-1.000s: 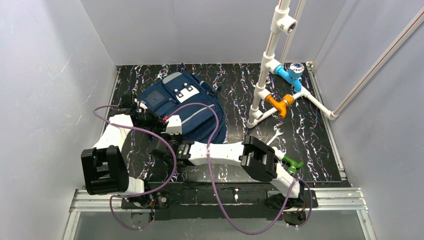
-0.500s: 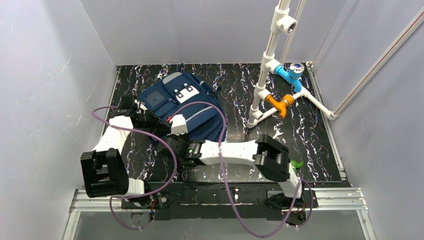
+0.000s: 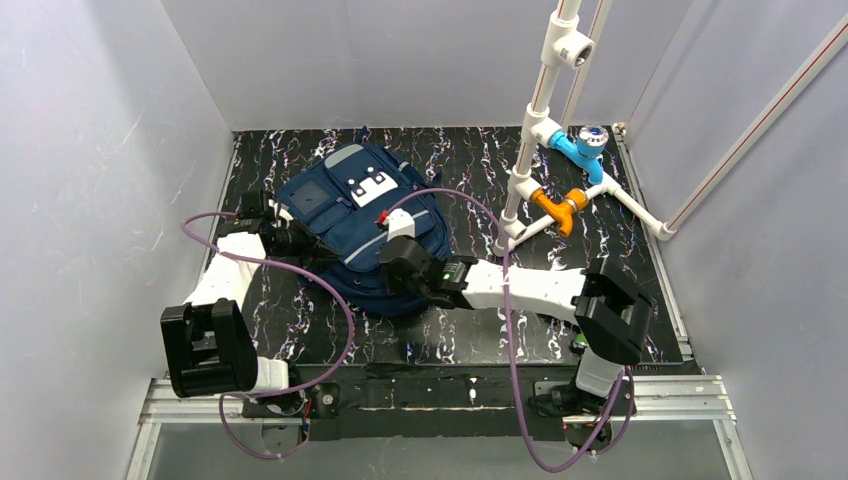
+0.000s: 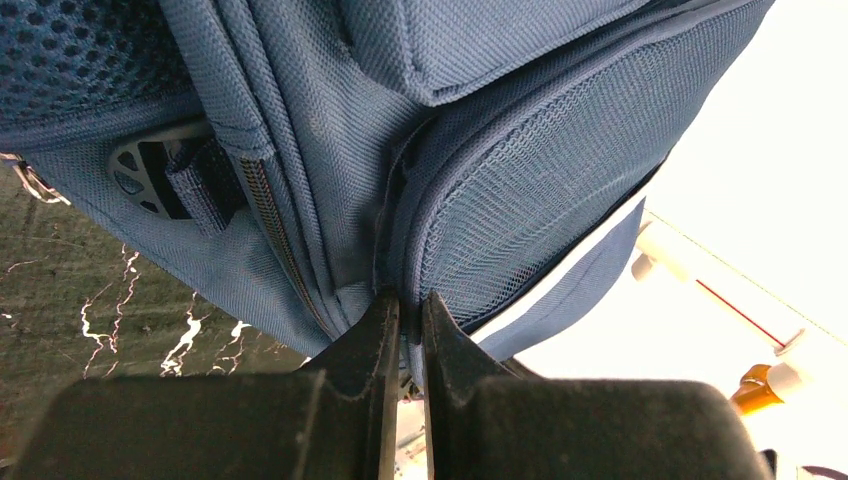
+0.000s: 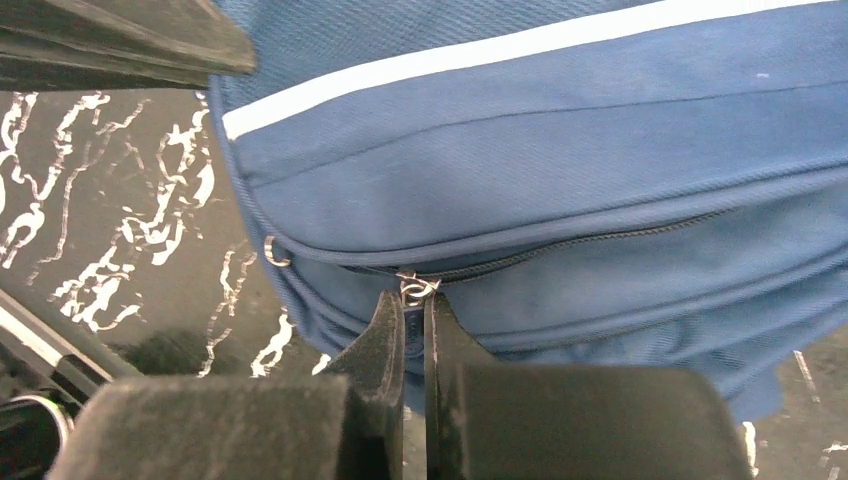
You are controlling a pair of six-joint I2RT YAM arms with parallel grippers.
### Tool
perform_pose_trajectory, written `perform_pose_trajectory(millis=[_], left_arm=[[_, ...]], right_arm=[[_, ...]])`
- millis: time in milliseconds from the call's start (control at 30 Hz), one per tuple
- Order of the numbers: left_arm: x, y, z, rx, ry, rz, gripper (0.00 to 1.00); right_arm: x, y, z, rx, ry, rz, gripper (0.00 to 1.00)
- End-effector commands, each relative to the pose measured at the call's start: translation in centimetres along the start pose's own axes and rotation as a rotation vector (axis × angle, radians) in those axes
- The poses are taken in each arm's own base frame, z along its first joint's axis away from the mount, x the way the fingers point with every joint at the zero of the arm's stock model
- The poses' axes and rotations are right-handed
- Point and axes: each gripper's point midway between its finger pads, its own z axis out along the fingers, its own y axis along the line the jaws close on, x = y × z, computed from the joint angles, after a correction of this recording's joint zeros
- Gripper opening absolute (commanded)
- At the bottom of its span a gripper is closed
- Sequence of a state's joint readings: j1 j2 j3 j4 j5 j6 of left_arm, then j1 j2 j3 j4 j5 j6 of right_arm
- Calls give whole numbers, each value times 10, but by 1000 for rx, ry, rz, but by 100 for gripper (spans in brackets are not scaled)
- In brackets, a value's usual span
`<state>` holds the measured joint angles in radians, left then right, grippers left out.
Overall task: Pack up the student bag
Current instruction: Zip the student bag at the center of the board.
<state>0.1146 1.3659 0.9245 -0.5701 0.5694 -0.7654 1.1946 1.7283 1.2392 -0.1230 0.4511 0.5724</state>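
The student bag (image 3: 352,215), navy with a grey stripe and white patches, lies on the dark marbled table at the left centre. My left gripper (image 3: 303,243) is at the bag's left side. In the left wrist view it (image 4: 410,303) is shut on a fold of the bag's fabric (image 4: 520,170) beside a mesh panel. My right gripper (image 3: 398,268) is at the bag's near edge. In the right wrist view it (image 5: 414,306) is shut on the zipper pull (image 5: 417,289) of a zip running along the bag (image 5: 560,150).
A white PVC pipe frame (image 3: 528,150) with a blue fitting (image 3: 580,148) and an orange fitting (image 3: 560,208) stands at the back right. A green-handled item (image 3: 579,344) is mostly hidden under my right arm. Grey walls close in three sides.
My right gripper has moved right and away along the bag's near edge with the zipper pull; its elbow swung far right. The bag's near edge bulged toward the front. The left gripper held still.
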Motion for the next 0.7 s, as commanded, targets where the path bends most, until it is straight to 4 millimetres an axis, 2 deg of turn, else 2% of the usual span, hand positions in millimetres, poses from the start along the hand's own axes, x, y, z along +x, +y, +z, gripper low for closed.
perform_pose_trajectory(millis=[0,100,200,367,400,467,567,667], left_arm=[[-28,30,-12,-127,-152,6,0],[-27,32,-12,-132,-152,18,0],[-31,38,-16,-167,-182,38,0],[-34,46,-21,-206,-224,52,0],[-34,45,-21,-202,-221,53,0],[-32,42,-23,-185,-212,77,0],[-21,23,-23,-59,-172,171,0],[-4,3,-30,75,-185,302,29]], right_arm=[[-6,-78,-13,146,-3,-181,1],[-7,-104,-15,191,22,-292,1],[-18,-136,-28,317,21,-365,1],[-37,-191,-35,417,-4,-391,1],[-38,-194,-34,397,4,-378,1],[-39,-179,-31,283,-6,-356,1],[-37,-134,-28,27,-28,-319,1],[-33,-119,-25,-54,-47,-271,1]])
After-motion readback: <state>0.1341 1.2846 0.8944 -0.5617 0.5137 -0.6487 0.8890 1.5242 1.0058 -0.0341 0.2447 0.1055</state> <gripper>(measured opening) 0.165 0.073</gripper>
